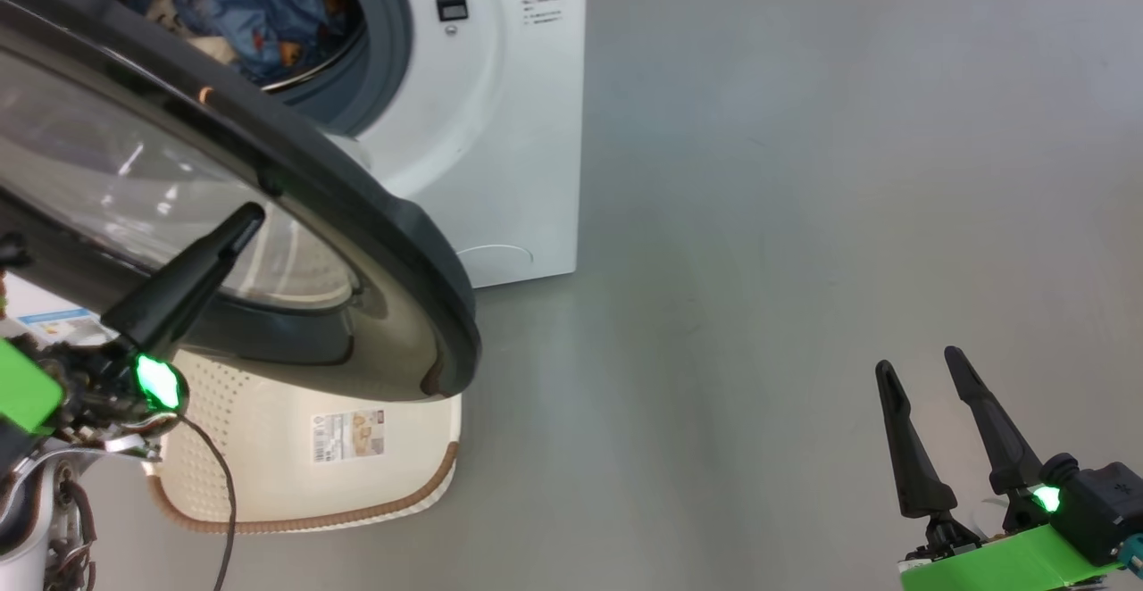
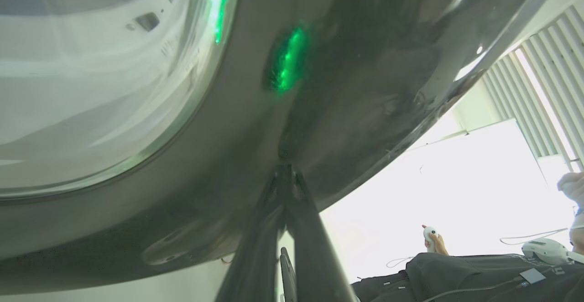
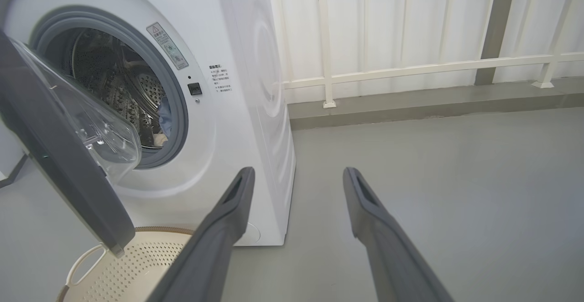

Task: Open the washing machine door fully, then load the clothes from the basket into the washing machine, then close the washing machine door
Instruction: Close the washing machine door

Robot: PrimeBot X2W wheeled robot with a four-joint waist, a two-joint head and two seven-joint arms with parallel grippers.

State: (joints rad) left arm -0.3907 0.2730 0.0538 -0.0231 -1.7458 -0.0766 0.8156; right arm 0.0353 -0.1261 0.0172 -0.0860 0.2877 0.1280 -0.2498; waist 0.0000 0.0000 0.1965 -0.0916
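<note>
Head view: the washing machine point(image 1: 500, 127) stands at the upper left with its opening uncovered, and the clothes point(image 1: 259, 11), blue with orange figures, lie inside it. The washing machine door point(image 1: 375, 216) juts across the left of the frame, its lower edge hanging over the basket point(image 1: 402, 502) at the lower left. The part of the basket floor that shows carries a label sticker point(image 1: 346, 435). The left gripper point(image 1: 243, 218) rises from the lower left, fingers pressed together, tip against the door's outer face. The right gripper point(image 1: 919, 361) sits at the lower right, fingers spread and holding nothing, with open grey floor point(image 1: 804, 216) around it.

Left wrist view: the closed fingers meet the door's glossy dark ring just beside the glass porthole point(image 2: 91, 87). Past the door's rim at the lower right, a person's hand point(image 2: 439, 246) holds a white controller point(image 2: 429, 236).

Right wrist view: the steel drum point(image 3: 105, 78) shows a bit of blue and cream fabric at its right edge. The door stands angled at the left, its bottom corner above the basket's rim. Spread fingers frame open floor running to a white railing point(image 3: 410, 67)
</note>
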